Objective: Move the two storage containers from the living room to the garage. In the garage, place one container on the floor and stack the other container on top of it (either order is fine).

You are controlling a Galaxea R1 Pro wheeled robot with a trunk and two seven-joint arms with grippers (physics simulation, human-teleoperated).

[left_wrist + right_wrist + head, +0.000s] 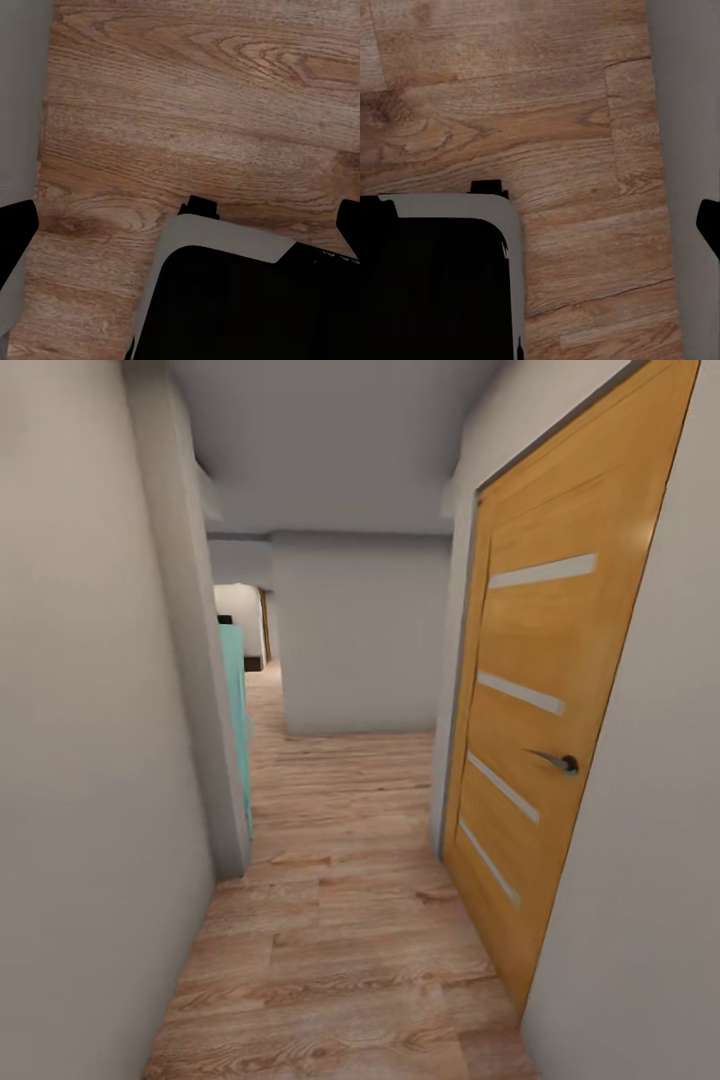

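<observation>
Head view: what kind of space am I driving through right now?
Most likely a narrow indoor hallway. Pale grey walls close in on both sides, a wood plank floor runs ahead toward a corner, and a closed wooden door with a metal handle stands on the right.

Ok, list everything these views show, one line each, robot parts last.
wood plank floor: one, light brown, running down the hallway and under both wrist cameras.
walls: pale grey, on both sides and straight ahead.
wooden door: one, honey-orange with pale strips, on the right, shut.
door handle: one, metal, on that door.
teal panel: one, at the left wall's corner; what it is cannot be told.
robot base: black with a grey rim, low over the floor.
left gripper: dark fingertips at the picture's edges, apart, nothing between.
right gripper: two dark fingertips, one at each side edge, apart.
</observation>
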